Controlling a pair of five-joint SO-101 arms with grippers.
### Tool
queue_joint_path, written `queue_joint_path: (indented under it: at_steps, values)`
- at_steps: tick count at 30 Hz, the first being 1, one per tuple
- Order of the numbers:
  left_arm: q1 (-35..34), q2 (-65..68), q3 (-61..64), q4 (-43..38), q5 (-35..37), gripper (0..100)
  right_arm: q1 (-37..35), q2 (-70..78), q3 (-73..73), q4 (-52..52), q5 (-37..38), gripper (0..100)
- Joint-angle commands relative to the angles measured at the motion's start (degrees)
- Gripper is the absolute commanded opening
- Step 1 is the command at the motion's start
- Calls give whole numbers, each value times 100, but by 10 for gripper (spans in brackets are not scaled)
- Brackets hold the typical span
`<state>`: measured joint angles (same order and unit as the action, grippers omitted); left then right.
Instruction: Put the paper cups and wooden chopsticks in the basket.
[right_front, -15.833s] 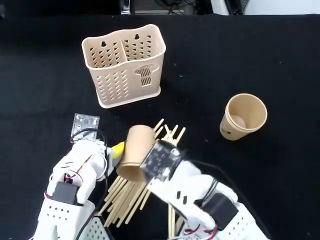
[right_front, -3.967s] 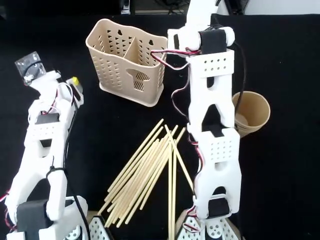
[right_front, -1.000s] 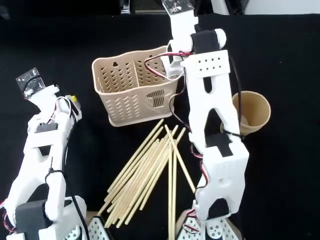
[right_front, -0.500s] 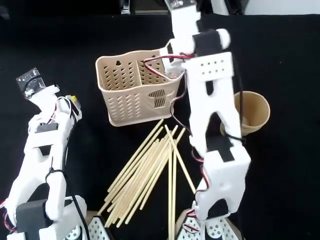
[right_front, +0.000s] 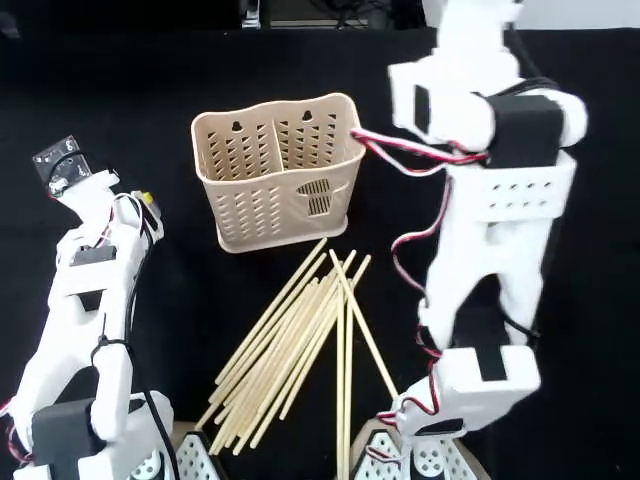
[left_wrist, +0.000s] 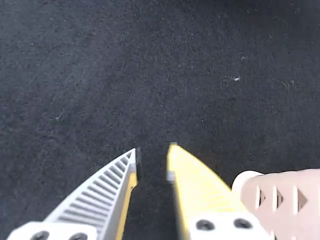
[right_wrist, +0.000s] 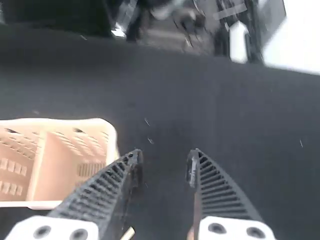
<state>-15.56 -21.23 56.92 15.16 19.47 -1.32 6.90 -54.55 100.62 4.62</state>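
Observation:
The beige perforated basket (right_front: 275, 175) stands upright on the black cloth, and its two compartments show in the right wrist view (right_wrist: 55, 165). A fan of wooden chopsticks (right_front: 290, 345) lies in front of it, apart from it. My right gripper (right_wrist: 162, 162) is open and holds nothing. It hangs over bare cloth beside the basket's right end. The raised right arm (right_front: 500, 200) hides the paper cup on the right. My left gripper (right_front: 146, 203) (left_wrist: 152, 155) is slightly open and holds nothing. It is low over the cloth, left of the basket (left_wrist: 280, 195).
The table's far edge and room clutter (right_wrist: 200, 25) lie beyond the right gripper. A chopstick tip (right_wrist: 127, 232) shows beneath it. Bare black cloth (right_front: 200, 70) stretches behind and left of the basket.
The right arm has risen and swung right, away from the basket's rim, and now covers the cup. Before that the basket slid slightly to the right. The left arm has moved left.

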Motion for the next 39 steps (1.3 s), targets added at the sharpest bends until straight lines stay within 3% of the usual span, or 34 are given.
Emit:
queue_joint_path:
  at_steps: [1,8,12,21,39]
  values:
    - [-31,-141,-40,0,0,37,571,-435,505,35,-26,165]
    - [-13,-141,365,-730,0,50,1503,-1165,1851,35,413,157]
    - [-31,-141,382,-782,0,51,2101,-1640,2668,26,1011,6]
    - [-22,-141,382,-782,-9,54,2892,-1358,3503,-387,2136,161]
    - [-13,-141,382,-782,-9,54,2901,-110,3662,-747,2804,160]
